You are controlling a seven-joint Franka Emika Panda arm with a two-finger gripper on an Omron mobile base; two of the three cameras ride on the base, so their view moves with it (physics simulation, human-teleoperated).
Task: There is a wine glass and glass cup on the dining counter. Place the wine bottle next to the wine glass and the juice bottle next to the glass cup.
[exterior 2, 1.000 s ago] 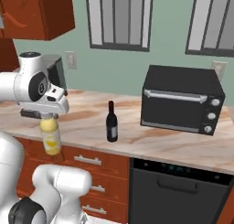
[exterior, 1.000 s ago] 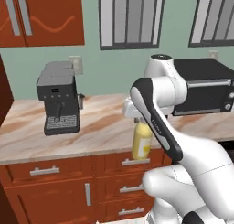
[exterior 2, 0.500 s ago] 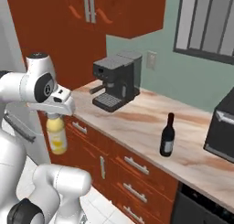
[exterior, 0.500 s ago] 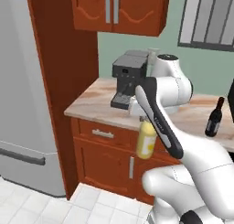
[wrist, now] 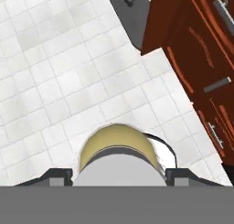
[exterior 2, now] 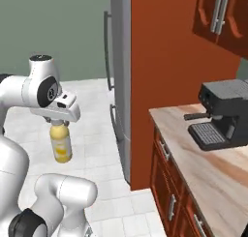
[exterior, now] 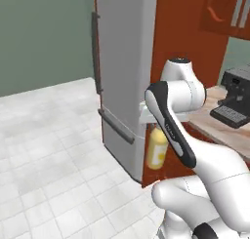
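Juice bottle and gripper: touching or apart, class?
Touching. In the right base view the juice bottle hangs above the floor, its cap gripped in the gripper.

The cap and neck of the juice bottle (exterior 2: 60, 143) are covered by the gripper (exterior 2: 59, 123) in the right base view, and its right side is masked by the white arm in the left base view. In the hand view the bottle's (wrist: 118, 150) lower body is hidden behind its own shoulder, and the fingertips (wrist: 58, 174) are in view on both sides of the cap. The coffee machine (exterior: 236, 96) is cropped by the right edge of the left base view. The top of the refrigerator (exterior: 124, 72) is lost beyond the frame. The wall cabinet (exterior 2: 222, 16) is cut at the upper right corner.
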